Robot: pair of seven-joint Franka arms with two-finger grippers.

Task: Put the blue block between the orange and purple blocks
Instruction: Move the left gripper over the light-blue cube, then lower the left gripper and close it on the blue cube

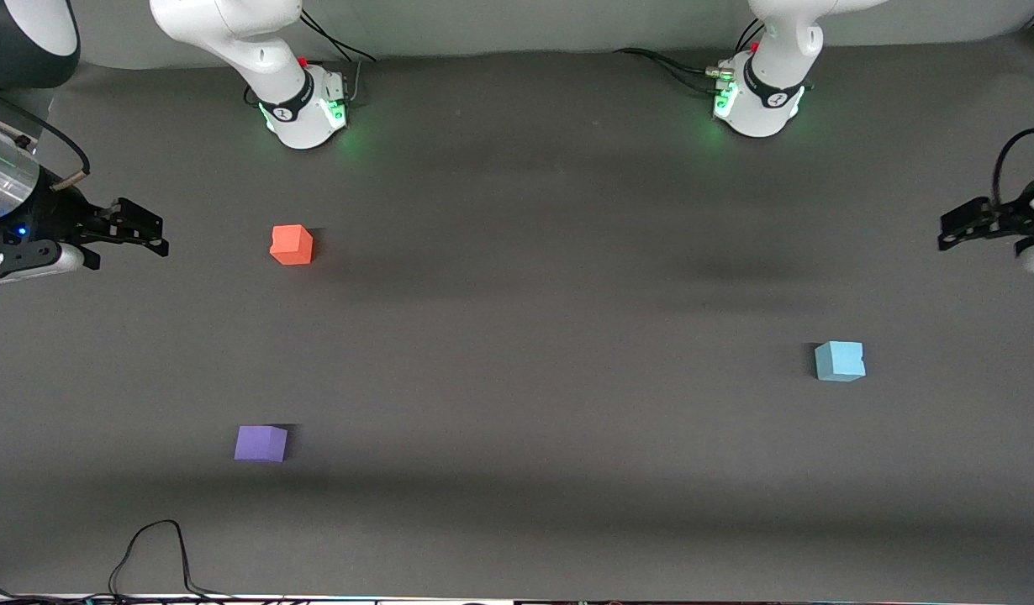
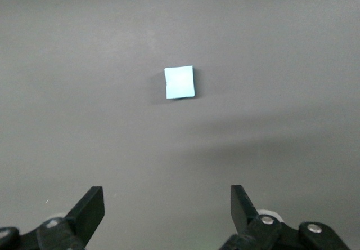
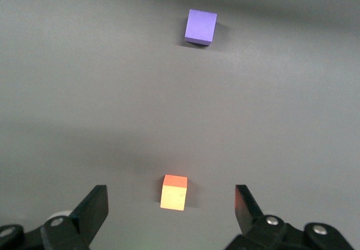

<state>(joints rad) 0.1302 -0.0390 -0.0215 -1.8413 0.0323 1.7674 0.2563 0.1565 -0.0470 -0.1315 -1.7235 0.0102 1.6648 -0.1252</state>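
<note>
The small light-blue matte cube (image 1: pixel 840 360) is seen toward the left arm's end of the table, well apart from the orange-red matte cube (image 1: pixel 292 244) and the violet matte cube (image 1: pixel 261 443), the latter nearer the camera, with bare dark tabletop (image 1: pixel 534 336) between them. The left gripper (image 1: pixel 958 227) and right gripper (image 1: pixel 139 231) are held at the table's ends, fingers spread, nothing gripped.

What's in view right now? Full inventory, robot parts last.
blue block: 1, light sky-blue, on the table toward the left arm's end, alone.
orange block: 1, orange-red, toward the right arm's end, farther from the front camera than the purple one.
purple block: 1, violet, toward the right arm's end, nearest the front camera.
cable: 1, black, looped at the table edge nearest the front camera.
table: 1, dark grey.
left claw: 1, black, open, up over the table's left-arm end.
right claw: 1, black, open, up over the right-arm end.
</note>
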